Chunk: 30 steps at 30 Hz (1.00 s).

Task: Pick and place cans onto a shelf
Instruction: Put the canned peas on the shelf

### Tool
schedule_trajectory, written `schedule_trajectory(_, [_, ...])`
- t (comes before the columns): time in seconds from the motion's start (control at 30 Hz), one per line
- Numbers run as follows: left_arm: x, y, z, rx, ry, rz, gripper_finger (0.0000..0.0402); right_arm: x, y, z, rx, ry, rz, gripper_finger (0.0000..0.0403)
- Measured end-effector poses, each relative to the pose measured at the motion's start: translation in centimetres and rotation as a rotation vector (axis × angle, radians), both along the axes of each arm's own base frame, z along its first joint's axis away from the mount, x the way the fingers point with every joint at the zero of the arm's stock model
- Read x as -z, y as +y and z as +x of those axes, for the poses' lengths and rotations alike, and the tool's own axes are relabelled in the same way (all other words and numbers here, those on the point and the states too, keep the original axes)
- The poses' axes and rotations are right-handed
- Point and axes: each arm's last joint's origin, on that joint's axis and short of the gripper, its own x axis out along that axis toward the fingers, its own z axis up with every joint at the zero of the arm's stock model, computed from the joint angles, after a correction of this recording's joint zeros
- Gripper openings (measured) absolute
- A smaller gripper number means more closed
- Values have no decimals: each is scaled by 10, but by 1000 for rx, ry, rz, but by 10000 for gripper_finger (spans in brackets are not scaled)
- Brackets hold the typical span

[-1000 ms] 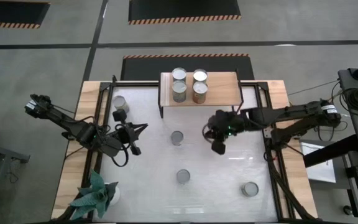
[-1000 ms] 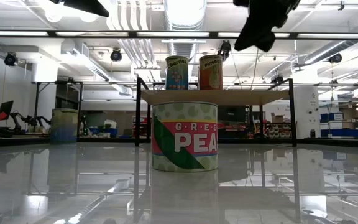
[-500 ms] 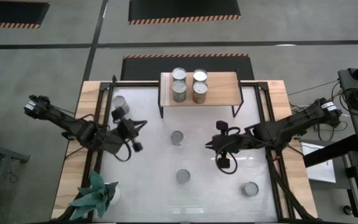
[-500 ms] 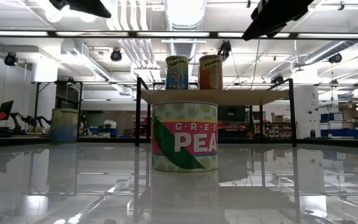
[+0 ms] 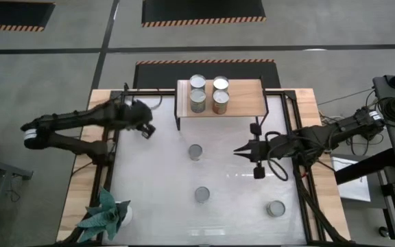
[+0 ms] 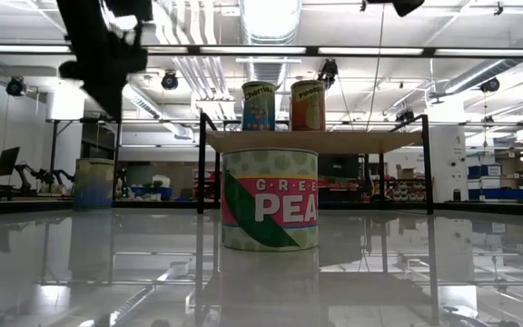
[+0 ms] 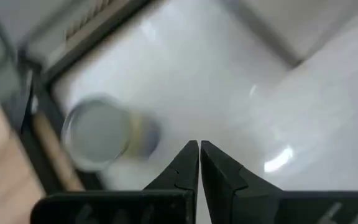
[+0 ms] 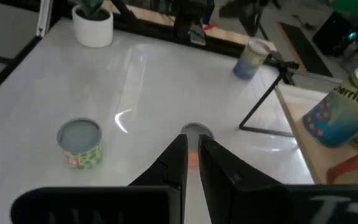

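Note:
The shelf (image 5: pixel 242 92) stands at the table's far edge with several cans (image 5: pixel 197 101) on it. Three cans stand on the white table: one in the middle (image 5: pixel 195 151), a green peas can (image 5: pixel 202 195) nearer, and one at the near right (image 5: pixel 275 208). Another can (image 7: pixel 98 134) stands by the far left frame, just below and beside my left gripper (image 5: pixel 145 130), which is shut and points steeply down. My right gripper (image 5: pixel 238 151) is shut and hangs right of the middle can, pointing toward the table's left edge, with nothing in it.
A teal spiky plant (image 5: pixel 105 213) in a white pot stands at the near left corner. Black frame bars (image 5: pixel 295 144) run along the table's left and right sides. Bare white tabletop (image 5: pixel 156 185) lies between the loose cans.
My left gripper has swung toward the table's far edge and tipped down, coming over the far left can. My right gripper has risen a little and turned from pointing down to nearly level. Both stay shut; no can has moved.

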Motion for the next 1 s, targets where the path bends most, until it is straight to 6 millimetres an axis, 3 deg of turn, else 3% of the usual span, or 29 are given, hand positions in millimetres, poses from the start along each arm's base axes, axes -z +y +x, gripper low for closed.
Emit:
schedule_trajectory(0.17, [12,28,-6,-108,100,-72,0,1,-1,-2,-15,-8,-28,28])
schedule_trajectory(0.4, [26,39,5,-100,168,-82,6,13,0,-1,-18,30,-41,28])
schedule_trajectory(0.8, [42,56,9,-203,285,-11,127,13,-2,-5,-24,21,-53,28])
schedule_trajectory(1.0, [49,59,13,-200,317,-18,141,13,-2,-5,-24,22,-53,28])
